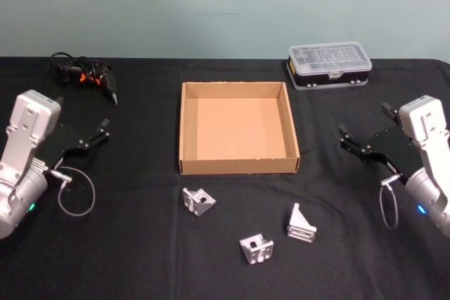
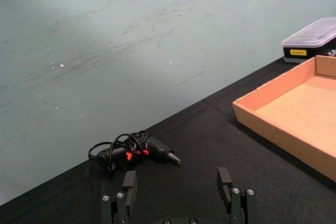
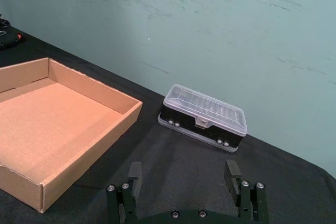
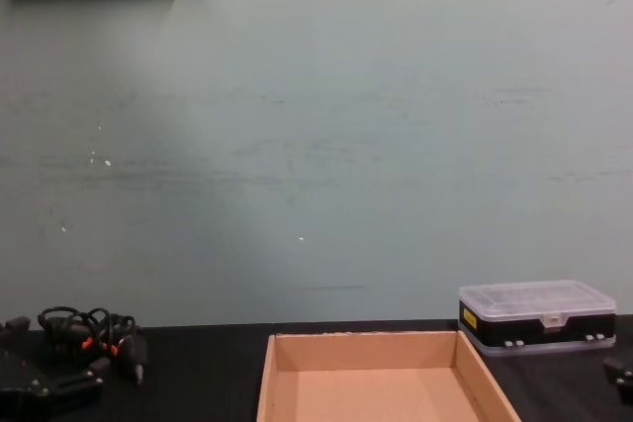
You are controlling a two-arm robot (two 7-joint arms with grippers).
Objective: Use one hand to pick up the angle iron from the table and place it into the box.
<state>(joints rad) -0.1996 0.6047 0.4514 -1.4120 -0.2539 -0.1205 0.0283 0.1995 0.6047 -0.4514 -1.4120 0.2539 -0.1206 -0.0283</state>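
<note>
**Q:** Head view: where do the angle irons lie?
**A:** On the black worktop [image 1: 140, 265], in front of the box [image 1: 239, 166] and apart from it. The first angle iron [image 1: 198, 200] is nearest the box's front wall. The second angle iron [image 1: 256, 249] is nearest the robot, and the third angle iron [image 1: 301, 224] lies just to its right.

**Q:** And the arms?
**A:** The left end effector [image 1: 81, 123] hangs well left of the box and the right end effector [image 1: 365, 123] well right of it. Both are spread wide and grip nothing.

**Q:** Left wrist view?
**A:** The left end effector [image 2: 177, 181] has its fingers far apart and empty above the worktop. A corded black tool [image 2: 134, 151] lies beyond it.

**Q:** Right wrist view?
**A:** The right end effector [image 3: 182, 171] is equally open and empty, and faces a clear-lidded black case [image 3: 203, 116]. The box [image 3: 89, 156] is beside it.

**Q:** Chest view?
**A:** The box [image 4: 366, 348] is at centre, with the clear-lidded black case [image 4: 537, 315] behind it to the right. The corded black tool [image 4: 94, 335] is at far left.
</note>
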